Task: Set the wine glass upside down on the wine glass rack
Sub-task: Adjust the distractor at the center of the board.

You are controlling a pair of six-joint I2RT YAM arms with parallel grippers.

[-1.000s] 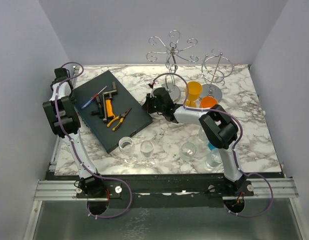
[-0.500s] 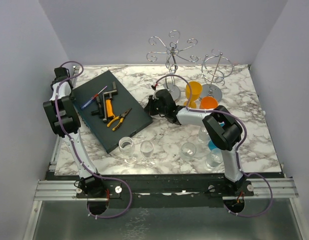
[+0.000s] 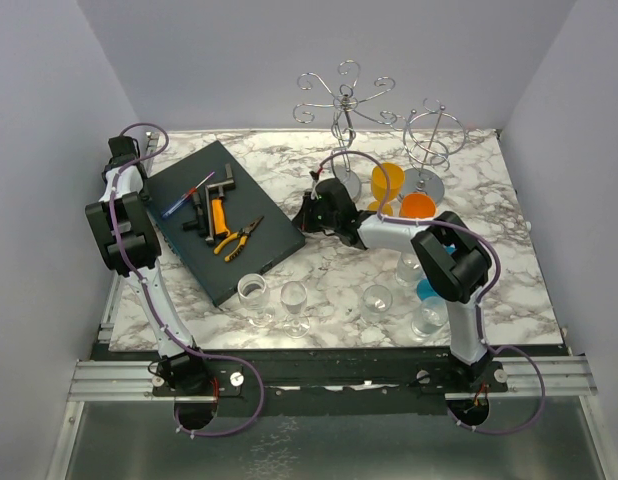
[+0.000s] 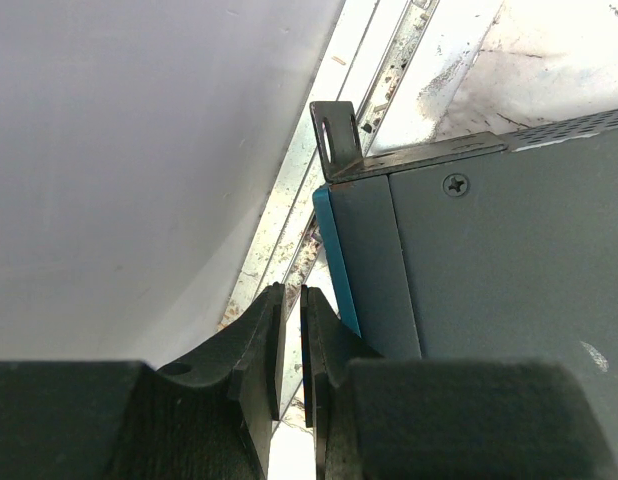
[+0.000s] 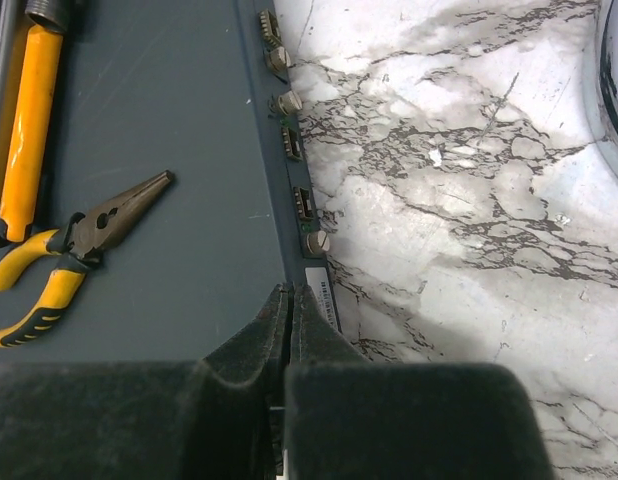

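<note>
Hovering low at mid-frame in the overhead view, the right gripper [image 5: 289, 292] is clenched tight, fingers pressed together on nothing. Its tips sit right over the edge of the dark box [image 5: 179, 100] where it meets the marble table [image 5: 469, 200]. Yellow-handled pliers [image 5: 84, 240] lie on the box, left of the fingers in the wrist view. Over at the upper left, the left gripper [image 4: 291, 292] hangs by the box's corner, jaws a sliver apart, grasping nothing. And the clear wine glasses [image 3: 294, 298]? Upright in a row along the lower centre, near the arm bases, untouched. The wine glass rack [image 3: 344, 100] stands at upper centre, well apart from them, two orange glasses [image 3: 387, 183] near its base.
</note>
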